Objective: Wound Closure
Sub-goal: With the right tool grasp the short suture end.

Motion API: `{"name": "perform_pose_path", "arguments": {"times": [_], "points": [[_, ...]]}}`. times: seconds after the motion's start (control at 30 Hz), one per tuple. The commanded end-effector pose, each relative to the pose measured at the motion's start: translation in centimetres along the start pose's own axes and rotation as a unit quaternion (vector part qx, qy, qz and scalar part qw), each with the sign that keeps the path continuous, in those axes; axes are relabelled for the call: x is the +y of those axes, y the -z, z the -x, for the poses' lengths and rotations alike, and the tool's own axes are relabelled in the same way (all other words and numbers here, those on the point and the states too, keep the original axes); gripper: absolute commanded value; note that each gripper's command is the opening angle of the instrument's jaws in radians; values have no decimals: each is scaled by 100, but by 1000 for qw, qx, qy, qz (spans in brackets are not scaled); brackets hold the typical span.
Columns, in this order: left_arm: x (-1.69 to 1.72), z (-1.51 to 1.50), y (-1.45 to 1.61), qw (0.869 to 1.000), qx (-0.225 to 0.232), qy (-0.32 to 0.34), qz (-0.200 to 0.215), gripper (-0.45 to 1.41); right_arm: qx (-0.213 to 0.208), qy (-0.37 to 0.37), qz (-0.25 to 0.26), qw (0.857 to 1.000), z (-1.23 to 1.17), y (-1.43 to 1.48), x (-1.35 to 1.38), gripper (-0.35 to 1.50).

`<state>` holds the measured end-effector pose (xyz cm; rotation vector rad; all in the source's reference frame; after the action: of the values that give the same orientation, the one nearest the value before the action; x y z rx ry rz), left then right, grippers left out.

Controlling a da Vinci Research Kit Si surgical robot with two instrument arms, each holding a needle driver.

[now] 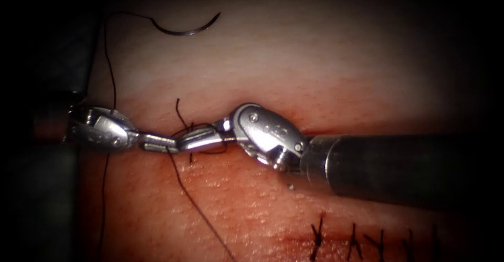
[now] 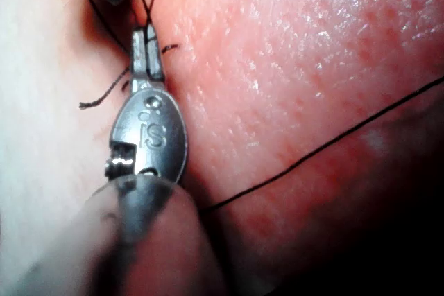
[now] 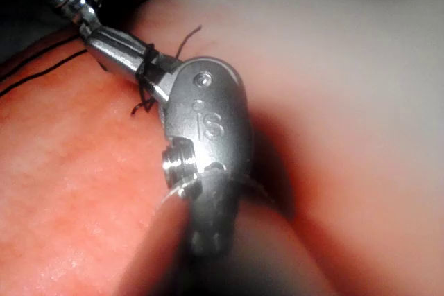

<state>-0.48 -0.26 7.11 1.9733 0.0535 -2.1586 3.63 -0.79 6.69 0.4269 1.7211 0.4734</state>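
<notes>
The needle (image 1: pixel 186 27) is lying free on the far tissue (image 1: pixel 325 57). The left gripper (image 1: pixel 157 142) is clamping the thread (image 1: pixel 197 204); the right gripper (image 1: pixel 197 137) is sitting together with thread wrapped around it.

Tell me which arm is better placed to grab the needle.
Probably left: the needle lies free on the tissue, upper left, nearer the left gripper, though it grips thread; thread wraps the right gripper.

The tissue (image 1: pixel 325 67) carries everything: the curved needle (image 1: pixel 185 29) lies free on its pale upper surface, thread (image 1: pixel 111 78) trailing from it downward across the tissue.
</notes>
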Motion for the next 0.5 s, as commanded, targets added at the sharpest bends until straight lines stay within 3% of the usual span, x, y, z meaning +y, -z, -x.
{"name": "perform_pose_path", "arguments": {"times": [0.03, 0.23, 0.37, 0.4, 0.47, 0.5], "points": [[3, 5, -11, 1000, 1, -1, -1, -45, -13, -13, 27, 999, 10, -7, -2, -35], [17, 4, -25, 1000, 8, 0, 5, -45, -38, -120, 150, 981, 17, -6, -5, -35], [23, 1, -34, 1000, 9, 0, 9, -45, -43, -126, 206, 969, 17, -8, -9, 47], [24, -1, -36, 1000, 10, 0, 10, -45, -44, -133, 225, 964, 16, -8, -11, 37], [24, -5, -38, 1000, 11, 0, 10, -45, -38, -155, 255, 954, 16, -9, -10, 59], [24, -6, -38, 1000, 11, 1, 10, -45, -34, -162, 264, 950, 15, -9, -9, 61]]}}
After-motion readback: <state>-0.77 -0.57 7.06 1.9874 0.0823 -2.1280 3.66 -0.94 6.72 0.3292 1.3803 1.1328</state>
